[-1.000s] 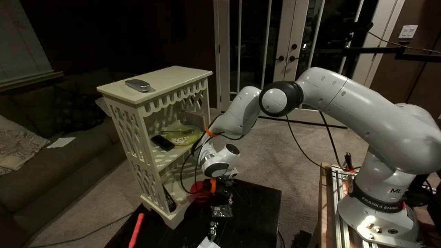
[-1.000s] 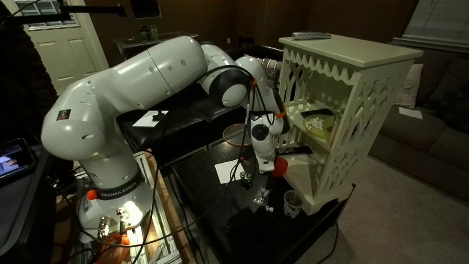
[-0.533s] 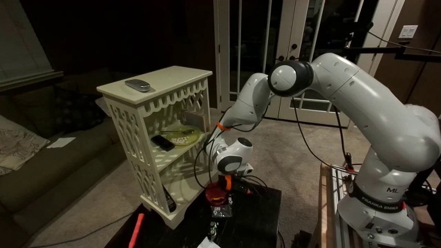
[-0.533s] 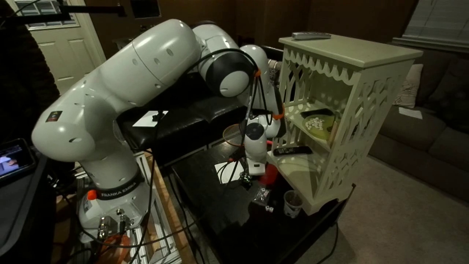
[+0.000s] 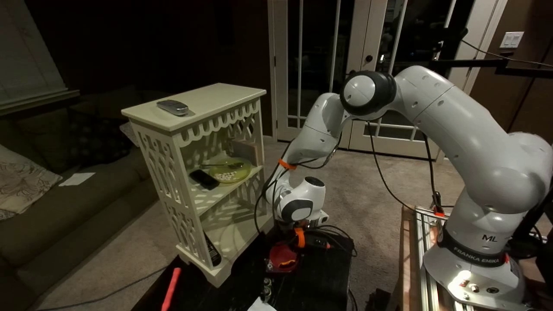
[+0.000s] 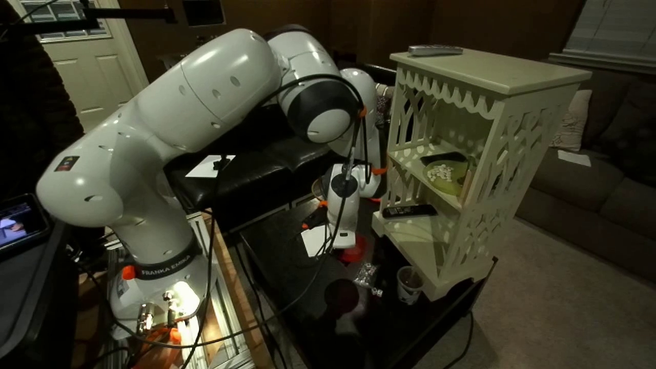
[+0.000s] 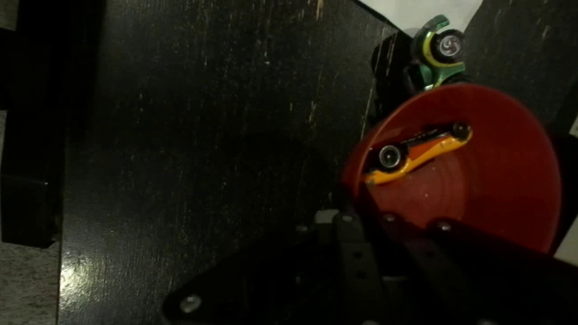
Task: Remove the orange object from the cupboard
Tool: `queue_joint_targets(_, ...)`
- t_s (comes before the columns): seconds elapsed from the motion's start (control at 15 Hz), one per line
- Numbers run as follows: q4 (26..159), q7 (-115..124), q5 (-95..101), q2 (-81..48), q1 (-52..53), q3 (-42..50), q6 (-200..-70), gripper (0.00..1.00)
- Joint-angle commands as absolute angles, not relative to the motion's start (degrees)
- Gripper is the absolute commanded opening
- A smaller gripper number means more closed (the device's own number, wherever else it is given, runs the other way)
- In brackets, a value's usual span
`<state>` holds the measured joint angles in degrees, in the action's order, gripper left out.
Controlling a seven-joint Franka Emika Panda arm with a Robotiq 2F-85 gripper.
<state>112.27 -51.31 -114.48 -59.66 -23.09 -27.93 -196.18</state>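
A red cup (image 7: pixel 519 176) is in my grasp, its open mouth facing the wrist camera. An orange and yellow toy car (image 7: pixel 420 155) lies inside it. My gripper (image 7: pixel 361 214) is shut on the cup's rim, one finger outside and one inside; the fingertips are dark. In an exterior view the cup (image 5: pixel 277 250) hangs above the black table, in front of the cupboard (image 5: pixel 220 97) and apart from it, with the car (image 5: pixel 287 262) showing. The cup (image 6: pixel 353 251) is partly behind my wrist in an exterior view of the cupboard's other side (image 6: pixel 517 143).
The lower shelf holds a black remote (image 6: pixel 409 210). The upper shelf holds a green plate (image 6: pixel 447 187) and a black phone (image 5: pixel 204 179). On the table are a green spinner toy (image 7: pixel 440 49), a plastic bag (image 6: pixel 366 274), a white cup (image 6: pixel 410 287) and a red stick (image 5: pixel 170 288).
My arm has drawn back from the cupboard toward its base, carrying the red cup from beside the lower shelf out over the table. The toy car inside has come into view.
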Motion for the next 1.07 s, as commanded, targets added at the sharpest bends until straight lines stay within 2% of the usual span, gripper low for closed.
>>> queue_joint_targets(0.0,109.0,-54.1,-113.8,-64.3,-25.5,-31.0,-202.3,0.01)
queue_joint_targets(0.2,101.5,-52.2,-113.7,-69.1,-23.6,-29.2,-201.8,0.01)
queue_joint_targets(0.4,94.4,-53.5,-112.6,-75.4,-25.5,-30.4,-200.4,0.01)
queue_joint_targets(0.6,88.1,-57.0,-112.4,-83.1,-29.6,-33.5,-204.8,0.01)
queue_joint_targets(0.87,83.9,-63.3,-113.6,-88.9,-35.3,-35.9,-209.8,0.01)
queue_joint_targets(1.0,87.6,-66.6,-117.2,-85.9,-37.5,-35.4,-207.4,0.01)
